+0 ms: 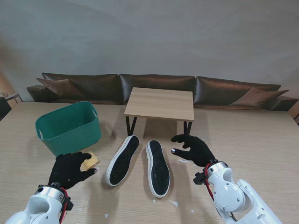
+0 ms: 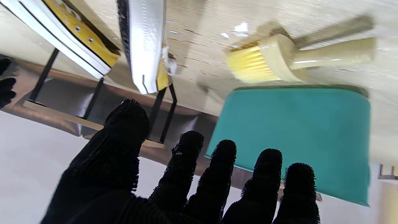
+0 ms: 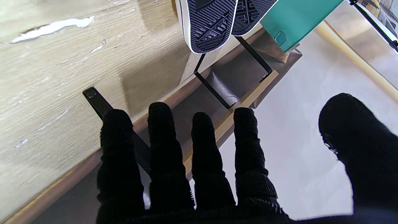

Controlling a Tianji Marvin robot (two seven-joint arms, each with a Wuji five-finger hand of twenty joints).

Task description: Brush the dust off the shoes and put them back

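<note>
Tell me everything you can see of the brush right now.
The brush is a small hand brush with a cream, plastic-looking handle flaring into a rounded head and short yellow bristles. It lies flat on the wooden table, beside the green tub, left of the two sole-up shoes. The left hand hovers open over it; no finger visibly grips it.

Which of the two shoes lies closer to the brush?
The left shoe, angled with its heel leaning toward the right shoe. The brush lies just to its left, under the left hand.

Shoes (image 1: 140, 164) between brush (image 1: 89, 162) (left) and right hand (image 1: 194, 149)
</note>
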